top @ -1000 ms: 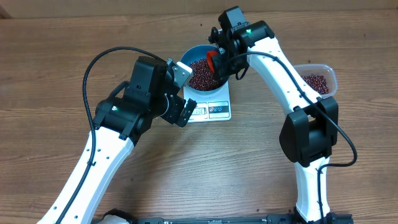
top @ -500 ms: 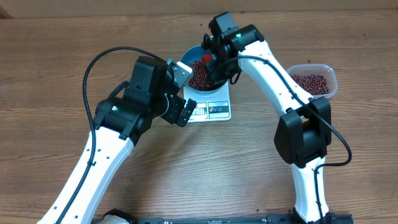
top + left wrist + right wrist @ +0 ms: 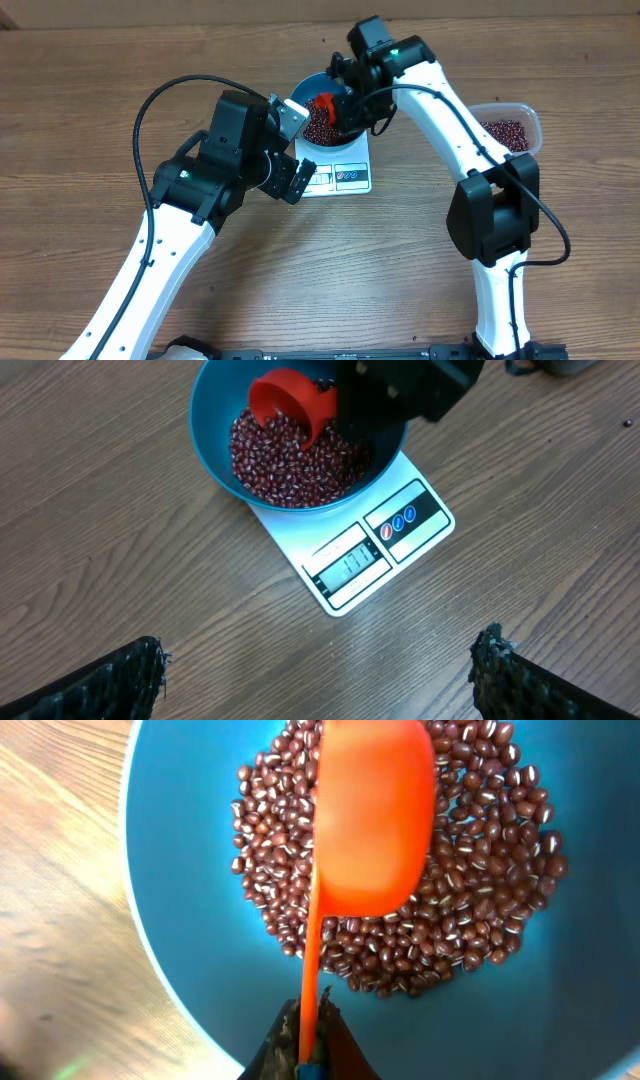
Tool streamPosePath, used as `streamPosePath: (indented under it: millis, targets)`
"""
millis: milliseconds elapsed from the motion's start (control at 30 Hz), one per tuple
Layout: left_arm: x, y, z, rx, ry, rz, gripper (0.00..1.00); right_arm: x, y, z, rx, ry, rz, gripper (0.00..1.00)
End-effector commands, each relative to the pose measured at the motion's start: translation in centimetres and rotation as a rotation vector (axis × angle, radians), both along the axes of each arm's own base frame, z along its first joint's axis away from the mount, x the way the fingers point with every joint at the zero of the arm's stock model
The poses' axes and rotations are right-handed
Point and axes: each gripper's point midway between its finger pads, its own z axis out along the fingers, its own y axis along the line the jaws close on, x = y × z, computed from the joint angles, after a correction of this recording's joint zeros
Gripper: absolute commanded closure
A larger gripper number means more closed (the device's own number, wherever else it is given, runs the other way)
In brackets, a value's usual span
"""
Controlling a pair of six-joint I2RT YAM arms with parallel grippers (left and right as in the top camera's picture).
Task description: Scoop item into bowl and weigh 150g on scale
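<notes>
Right arm arched over the bowl (image 3: 212, 430), red scoop (image 3: 372, 820) in its grip

We see the right arm rise from its base and bend forward and to the left, wrist angled down into the blue bowl, which sits on the white scale (image 3: 375, 555). The right gripper (image 3: 305, 1055) is clenched on the scoop's thin handle, with the cup over the beans (image 3: 290, 465) heaped in the bowl. The left arm bends at the wrist beside the scale, its left gripper (image 3: 315, 675) spread wide and empty.

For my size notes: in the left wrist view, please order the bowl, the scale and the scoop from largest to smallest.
1. The bowl and the scale: about alike; the bowl hides part of the scale, so I do not rank them.
2. The scoop: clearly smallest.
</notes>
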Motion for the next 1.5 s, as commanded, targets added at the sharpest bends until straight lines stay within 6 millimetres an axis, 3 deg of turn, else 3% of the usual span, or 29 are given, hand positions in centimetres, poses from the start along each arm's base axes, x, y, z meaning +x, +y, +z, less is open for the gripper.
streamPosePath:
  millis: [0,200,367,533,1133,1467]
  targets:
    - [0.0,-0.1,-0.4,-0.006,0.016,0.004,0.01,0.2,-0.2,2.0,0.145,0.036,-0.012,0.96]
    - [0.0,-0.1,-0.4,-0.006,0.016,0.004,0.00,-0.6,-1.6,6.3,0.356,0.051,0.040,0.96]
    - [0.0,-0.2,-0.4,-0.007,0.016,0.004,0.00,-1.0,-3.1,8.9,0.424,0.032,0.045,0.96]
    - [0.0,-0.2,-0.5,-0.006,0.017,0.004,0.00,-1.4,-4.2,10.1,0.425,0.029,0.024,0.96]
    - [0.0,-0.2,-0.5,-0.006,0.017,0.004,0.00,-1.6,-4.4,10.4,0.417,0.025,0.021,0.96]
    - [0.0,-0.2,-0.5,-0.006,0.017,0.004,0.00,-1.1,-4.7,8.1,0.211,0.008,-0.049,0.96]
